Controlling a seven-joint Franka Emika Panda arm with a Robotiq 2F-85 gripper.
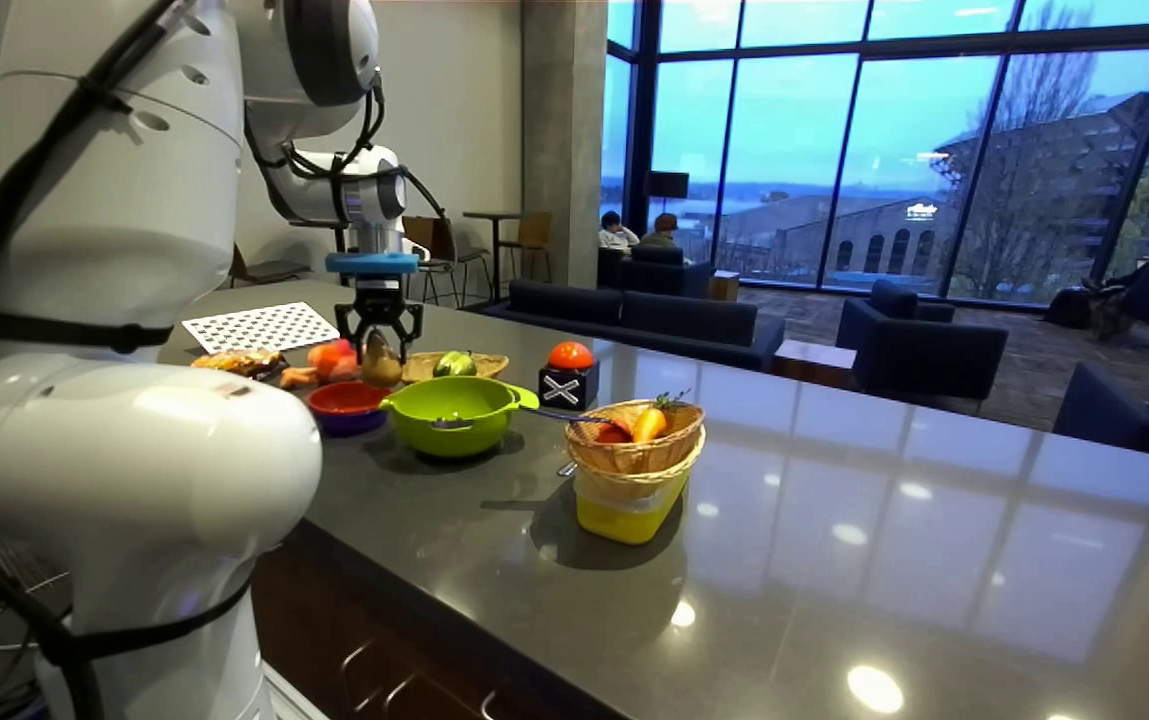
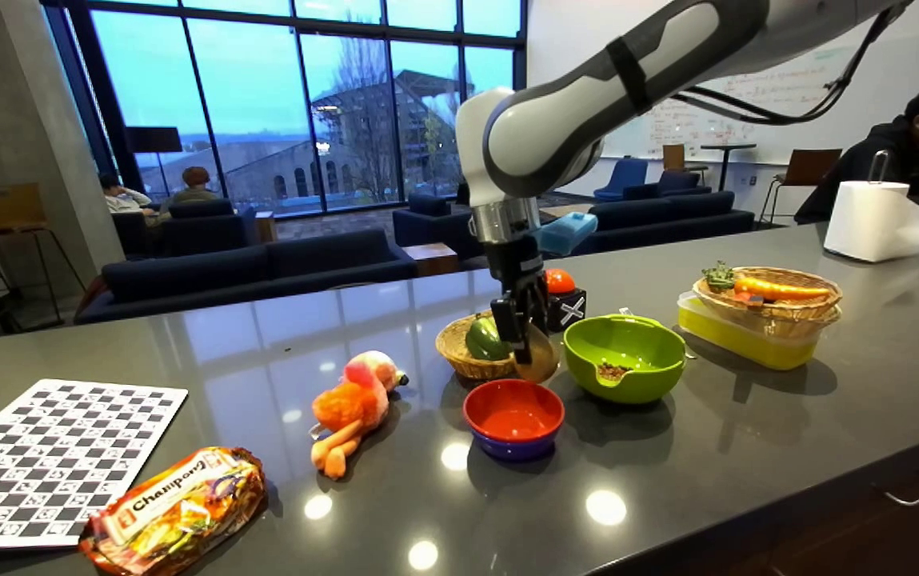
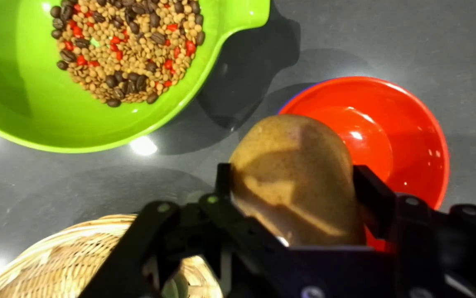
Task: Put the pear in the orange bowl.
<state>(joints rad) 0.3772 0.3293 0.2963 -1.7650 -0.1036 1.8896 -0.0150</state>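
The pear (image 3: 291, 165) is yellow-brown and rounded. My gripper (image 1: 380, 345) is shut on it, with one finger on each side, in the wrist view. In both exterior views the pear (image 1: 381, 371) hangs below the gripper (image 2: 525, 340), above counter height. The orange-red bowl (image 3: 411, 132) is low, with a purple-blue outside or lower bowl. In the wrist view the pear covers the bowl's left rim, partly over it. In an exterior view the pear (image 2: 541, 358) is just behind and above the far rim of the bowl (image 2: 517, 412).
A lime-green bowl (image 3: 55, 107) with lentils and beans stands beside the orange bowl. A wicker basket (image 2: 459, 360) with a green vegetable is close by. A black box (image 1: 567, 388) with an orange ball, a plush toy (image 2: 355, 408) and a noodle packet (image 2: 179, 512) also stand around.
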